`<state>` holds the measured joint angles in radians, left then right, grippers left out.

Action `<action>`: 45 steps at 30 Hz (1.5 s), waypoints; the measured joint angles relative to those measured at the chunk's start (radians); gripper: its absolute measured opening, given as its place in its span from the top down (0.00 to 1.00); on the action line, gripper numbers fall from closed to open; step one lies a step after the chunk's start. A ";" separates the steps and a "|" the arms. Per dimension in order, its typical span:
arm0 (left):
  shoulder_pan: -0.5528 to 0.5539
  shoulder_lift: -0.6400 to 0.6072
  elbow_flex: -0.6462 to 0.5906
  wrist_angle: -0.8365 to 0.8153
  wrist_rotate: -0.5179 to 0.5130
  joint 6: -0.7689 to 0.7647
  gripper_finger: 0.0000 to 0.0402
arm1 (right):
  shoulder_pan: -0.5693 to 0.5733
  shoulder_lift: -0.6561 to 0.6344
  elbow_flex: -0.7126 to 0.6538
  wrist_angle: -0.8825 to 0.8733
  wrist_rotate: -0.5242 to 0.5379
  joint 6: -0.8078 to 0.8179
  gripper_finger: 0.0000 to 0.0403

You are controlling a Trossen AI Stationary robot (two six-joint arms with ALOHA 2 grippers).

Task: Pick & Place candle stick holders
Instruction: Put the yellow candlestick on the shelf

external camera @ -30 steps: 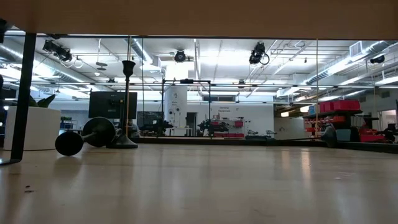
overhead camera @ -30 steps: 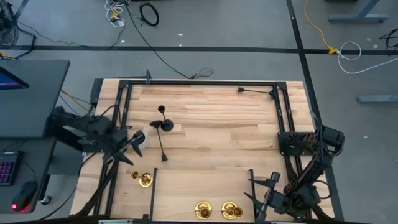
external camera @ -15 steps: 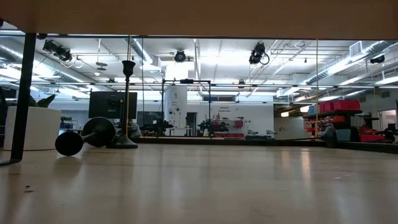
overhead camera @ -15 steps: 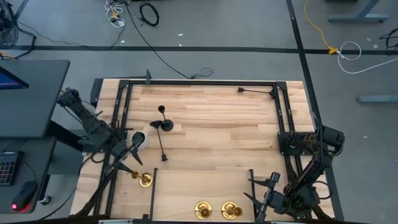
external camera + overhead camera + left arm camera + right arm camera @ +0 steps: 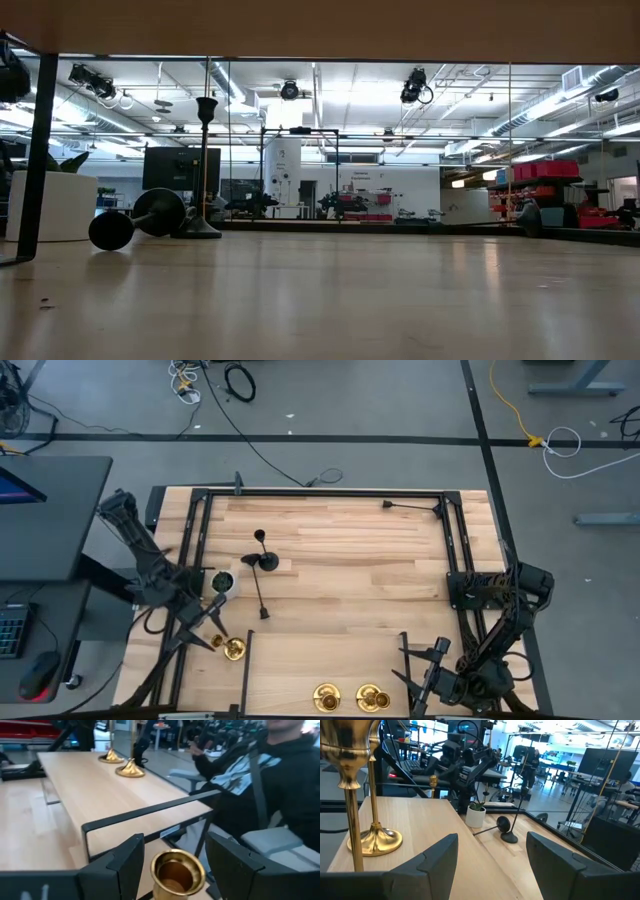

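Note:
A brass candle stick holder stands upright on its round base near the table's near-left corner. Its cup shows between the open fingers of my left gripper, which stand on either side of it, apart from it. Two more brass holders stand at the near edge. Beside them my right gripper waits open, touching nothing. A black holder stands upright left of centre. A second black one lies on its side next to it, and a third lies at the far right.
A small white pot with a green plant stands just beyond my left gripper. A black metal frame rims the table, with a bar along the near edge. A seated person in dark clothes is beyond the near edge.
My left gripper has swung from beside the white pot toward the table's near edge and sunk a little, turning as it went. Its open fingers now flank the near-left brass holder, and the pot shows uncovered.

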<state>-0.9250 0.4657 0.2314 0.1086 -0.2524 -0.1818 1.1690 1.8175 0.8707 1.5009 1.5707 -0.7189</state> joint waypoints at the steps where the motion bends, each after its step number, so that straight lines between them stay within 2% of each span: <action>1: -0.006 0.008 0.000 0.003 -0.015 -0.007 0.48 | 0.000 0.000 0.000 0.000 0.000 0.000 0.42; 10: -0.043 0.069 0.000 0.035 -0.035 -0.038 0.48 | 0.000 0.000 0.000 -0.003 0.000 0.000 0.42; 16: -0.055 0.136 0.000 0.050 -0.095 -0.049 0.48 | 0.000 0.000 0.000 -0.007 0.000 0.000 0.42; 26: -0.055 0.253 0.000 0.071 -0.147 -0.159 0.48 | 0.000 0.000 0.000 -0.027 0.000 0.005 0.42; 41: -0.055 0.407 0.000 0.181 -0.191 -0.259 0.48 | 0.000 0.000 0.000 -0.050 0.000 -0.004 0.42; 45: -0.054 0.428 0.000 0.191 -0.173 -0.281 0.48 | 0.000 0.000 0.000 -0.053 0.000 -0.004 0.42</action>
<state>-0.9794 0.8936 0.2310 0.2998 -0.4256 -0.4628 1.1687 1.8175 0.8707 1.4476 1.5707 -0.7228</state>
